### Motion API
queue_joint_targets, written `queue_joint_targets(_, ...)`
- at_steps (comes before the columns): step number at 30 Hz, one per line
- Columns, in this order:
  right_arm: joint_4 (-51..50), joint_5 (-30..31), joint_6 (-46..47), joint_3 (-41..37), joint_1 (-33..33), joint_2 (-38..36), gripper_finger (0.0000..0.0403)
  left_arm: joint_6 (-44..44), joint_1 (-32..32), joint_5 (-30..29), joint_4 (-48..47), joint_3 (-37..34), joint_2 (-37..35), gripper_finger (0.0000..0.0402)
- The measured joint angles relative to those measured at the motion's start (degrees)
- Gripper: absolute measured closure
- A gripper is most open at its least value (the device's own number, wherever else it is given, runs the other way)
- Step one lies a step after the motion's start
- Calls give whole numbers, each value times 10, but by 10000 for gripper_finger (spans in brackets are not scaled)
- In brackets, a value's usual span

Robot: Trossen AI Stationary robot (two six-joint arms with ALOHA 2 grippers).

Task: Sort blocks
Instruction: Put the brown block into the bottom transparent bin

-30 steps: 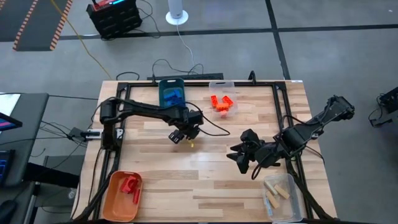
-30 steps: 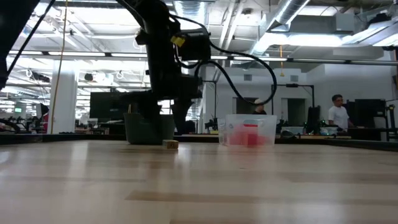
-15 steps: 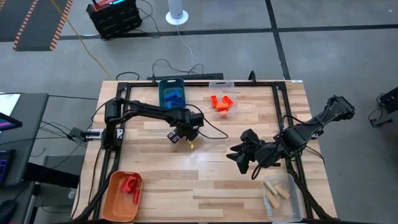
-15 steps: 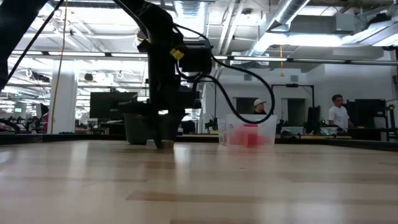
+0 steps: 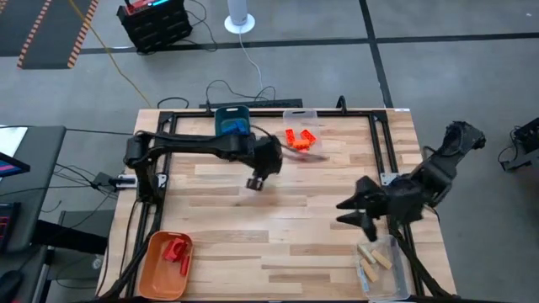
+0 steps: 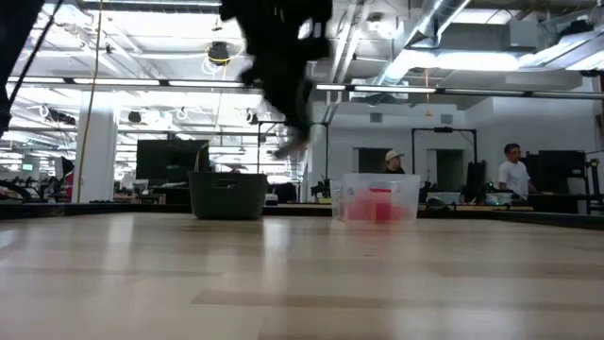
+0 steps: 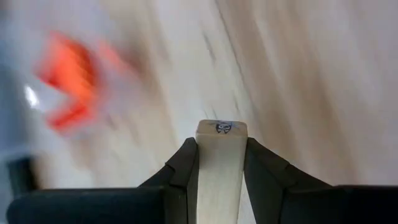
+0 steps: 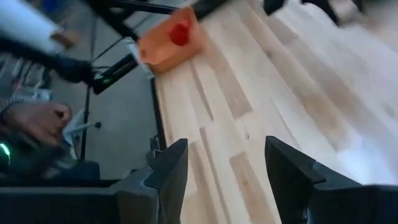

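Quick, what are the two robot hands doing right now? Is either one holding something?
Left gripper: shut on a light wood block, lifted above the table.
Right gripper: open, empty, near the clear bin.

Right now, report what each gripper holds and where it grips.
The left gripper pinches a plain light wood block by its two long sides, one end sticking out past the fingertips. The right gripper is open, holding nothing.

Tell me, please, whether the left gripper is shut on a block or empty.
Shut on one. In the left wrist view the left gripper has both fingers pressed against a plain wood block, lifted off the table.
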Motion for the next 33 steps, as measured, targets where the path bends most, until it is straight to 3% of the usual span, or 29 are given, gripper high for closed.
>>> queue_joint_targets(6, -35, 95, -77, 0, 20, -16, 194, -185, -1, 20, 193, 56, -62, 313)
queue_joint_targets(9, -65, 105, -100, 0, -4, -18, 182, -263, -8, 31, 292, 72, -79, 313)
queue_joint_targets(17, -18, 128, -191, 0, -114, -36, 150, -335, -50, 24, 521, 83, -80, 313)
queue_joint_targets(22, 65, 137, -275, 0, -170, -26, 149, -320, -82, -40, 548, 83, -68, 313)
queue_joint_targets(27, 150, 145, -384, 0, -188, -4, 149, -315, -100, -55, 581, 83, -58, 313)
queue_joint_targets(33, 217, 164, -434, 0, -194, 2, 148, -306, -115, -81, 588, 82, -50, 313)
